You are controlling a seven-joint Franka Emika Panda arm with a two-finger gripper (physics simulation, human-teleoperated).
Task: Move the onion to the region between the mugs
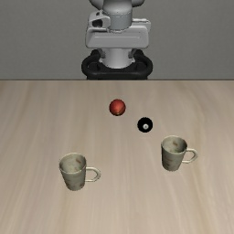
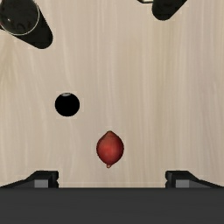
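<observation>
A dark red onion (image 1: 117, 107) lies on the wooden table (image 1: 37, 119), toward the robot's side. Two grey-green mugs stand farther forward: one (image 1: 78, 171) at the exterior view's left, the other (image 1: 175, 153) at its right, with bare table between them. In the wrist view the onion (image 2: 109, 149) lies just ahead of my gripper (image 2: 113, 178), roughly centred between the fingertips (image 2: 42, 178), which stand wide apart with nothing between them. My hand hangs well above the table. Both mugs (image 2: 22, 19) (image 2: 166, 7) show far beyond the onion.
A small black ball (image 1: 144, 124) rests on the table between the onion and the right-hand mug; in the wrist view this ball (image 2: 67, 105) lies a little beyond the onion. The robot's arm (image 1: 117, 37) rises at the table's far edge.
</observation>
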